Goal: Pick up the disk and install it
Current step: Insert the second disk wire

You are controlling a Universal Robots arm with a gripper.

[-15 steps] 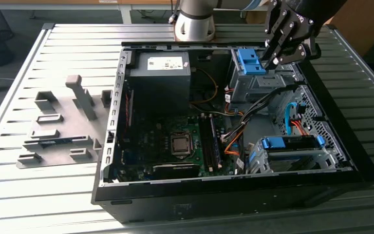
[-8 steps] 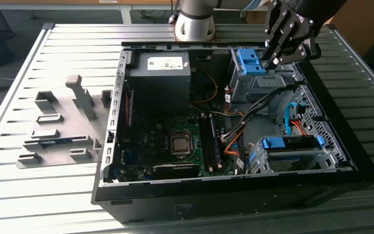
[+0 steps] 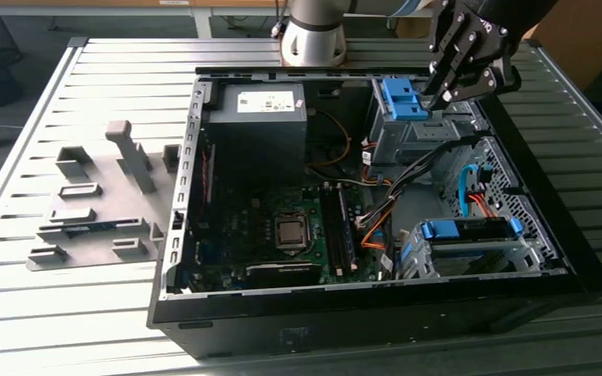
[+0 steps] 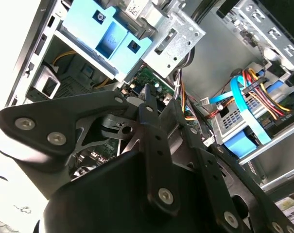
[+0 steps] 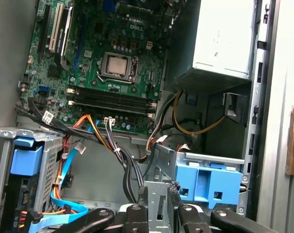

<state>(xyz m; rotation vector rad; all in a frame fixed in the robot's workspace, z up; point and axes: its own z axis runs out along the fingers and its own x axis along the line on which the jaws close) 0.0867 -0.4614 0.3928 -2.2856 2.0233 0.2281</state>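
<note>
The disk [image 3: 404,98] shows mainly as a blue plastic carrier seated in the top of the metal drive cage [image 3: 418,135], at the far corner of the open computer case on the exterior view's right. Its grey body is mostly hidden. The blue carrier also appears in both wrist views [image 4: 105,39] [image 5: 205,182]. My gripper [image 3: 442,100] hangs just beside the carrier, over the cage's metal edge. In the first wrist view the gripper [image 5: 158,190] has its two black fingertips a narrow gap apart, with nothing held between them. They stand next to the blue carrier, not around it.
A grey power-supply box [image 3: 257,117] sits at the case's far left, with the motherboard [image 3: 280,227] below it. Cable bundles [image 3: 385,211] run past a second cage with a blue carrier [image 3: 469,231] near the front. Grey fixtures [image 3: 97,204] stand on the slatted table.
</note>
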